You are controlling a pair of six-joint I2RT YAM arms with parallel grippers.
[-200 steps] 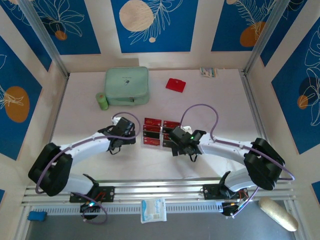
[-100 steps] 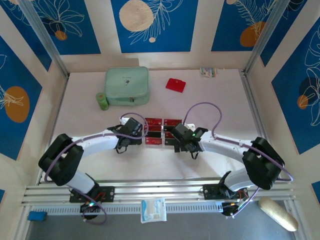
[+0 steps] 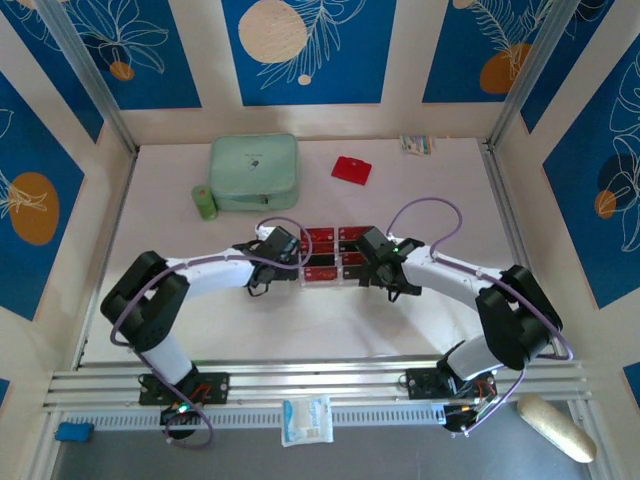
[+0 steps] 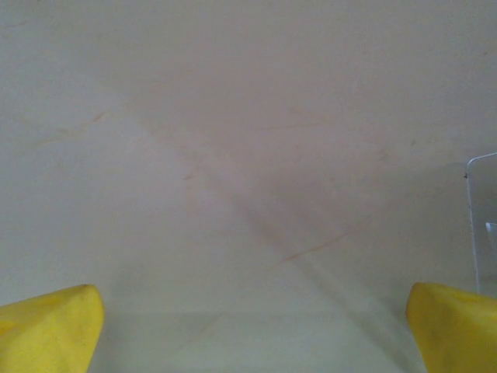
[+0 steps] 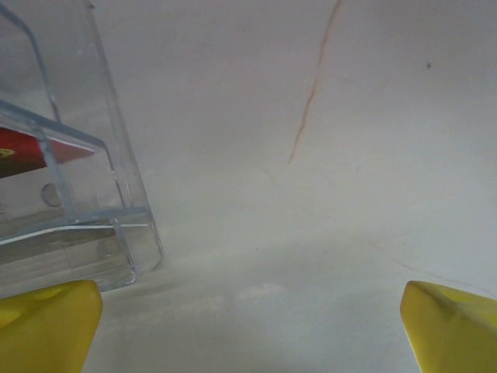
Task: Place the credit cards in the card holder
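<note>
The left pincer [image 4: 250, 317] and right pincer [image 5: 248, 315], both released, flank a clear stand [image 5: 74, 194] of red credit cards [image 3: 322, 252] at mid-desk [image 3: 430, 205]. The red pouch lies well apart, toward the far edge.

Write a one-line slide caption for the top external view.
Open left gripper and right gripper flank the credit cards; the red pouch lies beyond.

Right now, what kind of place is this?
Probably a robot practice booth, not a home: two white robot arms bolted to a silver metal rail, with blue leaf-patterned wall panels boxing in the pale table.
</note>
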